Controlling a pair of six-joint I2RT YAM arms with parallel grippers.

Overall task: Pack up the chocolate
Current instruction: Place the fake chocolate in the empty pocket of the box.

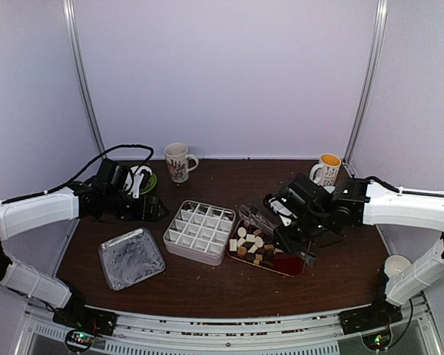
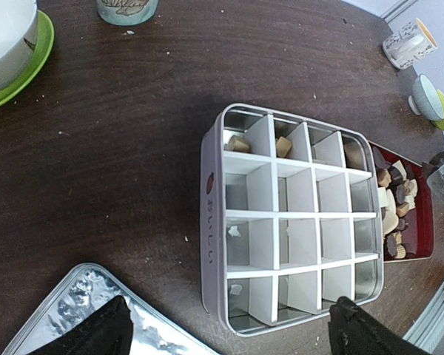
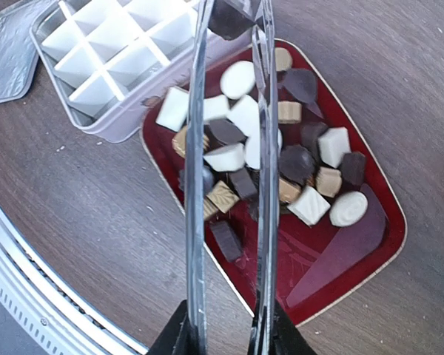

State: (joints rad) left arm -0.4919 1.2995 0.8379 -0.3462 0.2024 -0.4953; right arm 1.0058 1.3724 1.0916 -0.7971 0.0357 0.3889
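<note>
The chocolate, in white, tan and dark pieces, lies heaped in a red tray. My right gripper is shut on long clear plastic tongs above the tray. A dark piece is pinched between the tong tips near the divided box. From above, the tongs reach from the right gripper toward the box. My left gripper hangs open to the left of the box. Two tan pieces sit in far compartments.
A silver lid lies left of the box. At the back stand a patterned mug, a mug with an orange inside and a white cup on a green saucer. Another white cup stands by the right arm.
</note>
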